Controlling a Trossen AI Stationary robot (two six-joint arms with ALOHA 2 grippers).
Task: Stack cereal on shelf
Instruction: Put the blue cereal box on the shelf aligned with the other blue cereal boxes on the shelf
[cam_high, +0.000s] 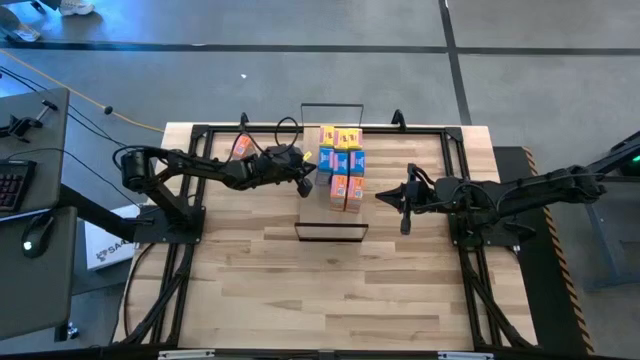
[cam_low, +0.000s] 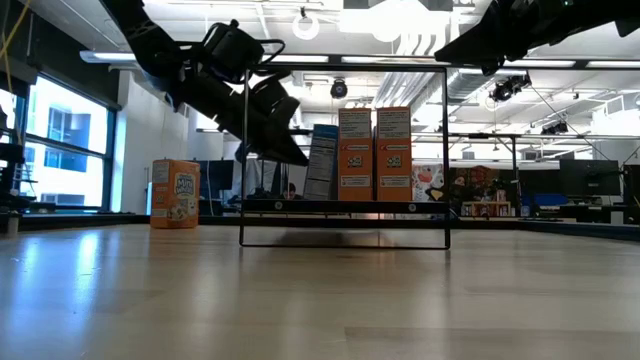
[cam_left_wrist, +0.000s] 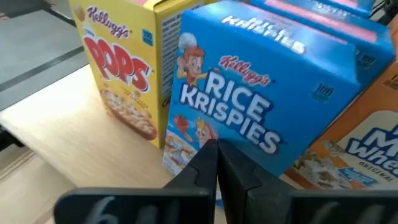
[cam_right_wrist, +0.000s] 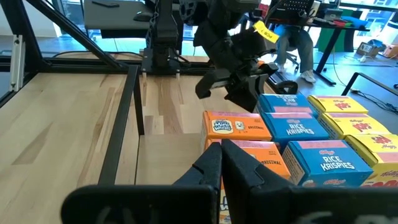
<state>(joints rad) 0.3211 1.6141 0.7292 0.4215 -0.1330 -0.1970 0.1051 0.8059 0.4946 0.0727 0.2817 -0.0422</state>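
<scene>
Cereal boxes (cam_high: 342, 165) stand packed together in a tight block on a light-wood shelf (cam_high: 318, 214), a long board with a thin black wire loop at each short end, lying in the middle of a plank table (cam_high: 300, 290). Seen from above, the block fills the right half of the board toward its far end, in orange, yellow and blue. One more orange box (cam_high: 241, 146) stands apart on the table, near the far edge and behind the left arm. From table height, two orange boxes (cam_low: 374, 152) stand side by side on the shelf inside the wire frame, and the lone orange box (cam_low: 175, 194) stands well to the left of it. The left gripper (cam_high: 305, 182) reaches in from the left and sits just beside the block's left side; its wrist camera shows its two dark fingers (cam_left_wrist: 202, 171) pressed together with nothing between them, close in front of a blue Rice Krispies box (cam_left_wrist: 261, 93) with a yellow Pops box (cam_left_wrist: 121, 68) next to it. The right gripper (cam_high: 382, 195) hangs near the block's right side, apart from it, its fingers (cam_right_wrist: 211, 168) likewise closed and empty above the orange boxes.
</scene>
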